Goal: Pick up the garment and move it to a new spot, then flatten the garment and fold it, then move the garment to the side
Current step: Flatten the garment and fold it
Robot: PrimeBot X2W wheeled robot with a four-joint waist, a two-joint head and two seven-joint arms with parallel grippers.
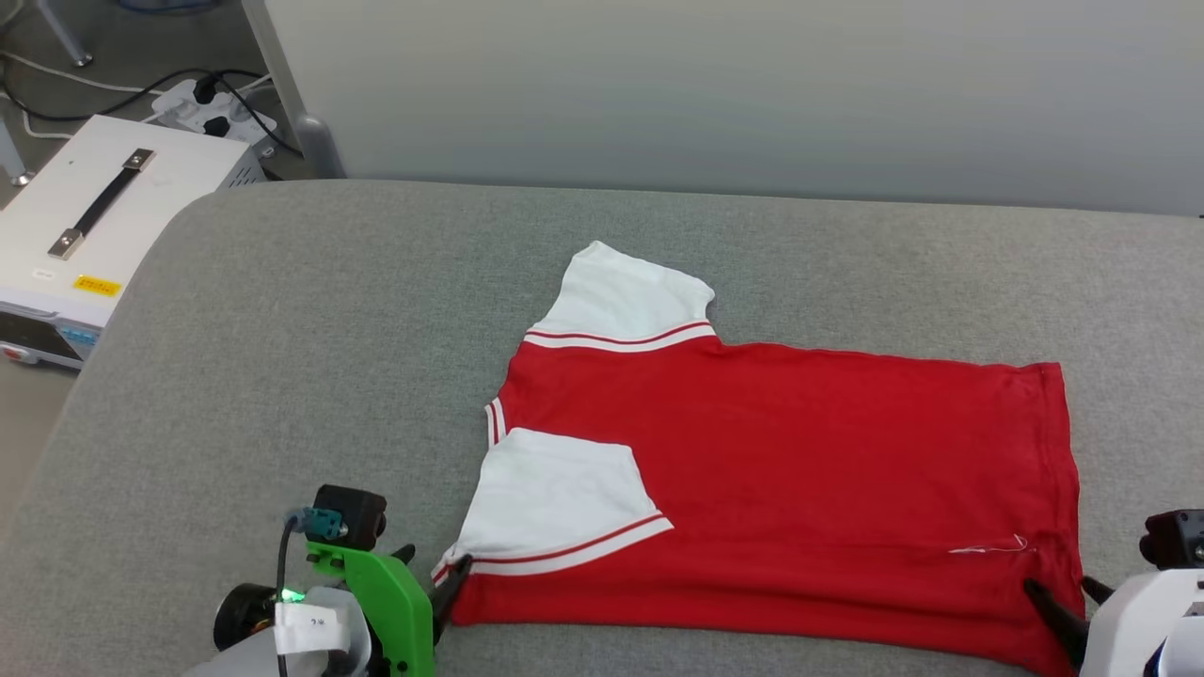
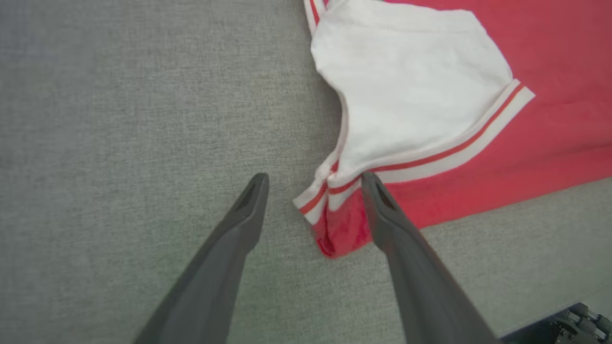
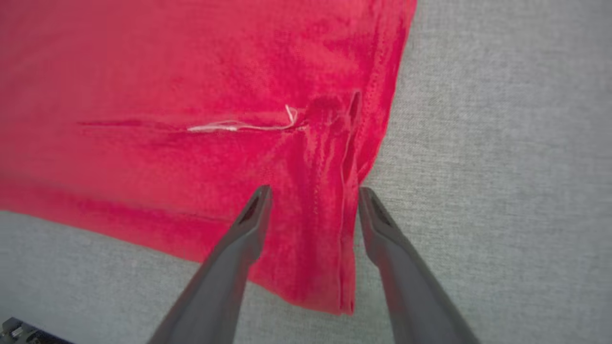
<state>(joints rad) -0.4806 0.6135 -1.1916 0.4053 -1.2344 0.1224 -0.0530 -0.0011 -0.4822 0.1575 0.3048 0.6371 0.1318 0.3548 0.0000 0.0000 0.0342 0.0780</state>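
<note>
Red jersey-style T-shirt with white short sleeves (image 1: 781,470) lies flat on the grey fabric-covered worktop (image 1: 310,310), folded lengthwise, its collar end toward the robot's left and its hem toward the right. One white sleeve with red-and-white stripe trim (image 1: 625,296) sticks out at the far side. The other sleeve (image 1: 555,503) is laid back over the red body near the front edge.

The left pincer (image 2: 314,177) is spread at the garment's near left corner. The small bunched tip of red cloth and stripe trim sits between its two dark fingers, and one fingertip (image 2: 370,184) lies against the trim. Nothing is pinched.

The right pincer (image 3: 313,188) is spread too, at the near hem corner. A raised ridge of red fabric runs between its fingers, one over the cloth and the other over the bare worktop just beside the hem. A loose white thread (image 3: 239,126) lies on the cloth beyond the fingertips.

On the floor to the left stands a white box with a black strap handle (image 1: 103,216).
</note>
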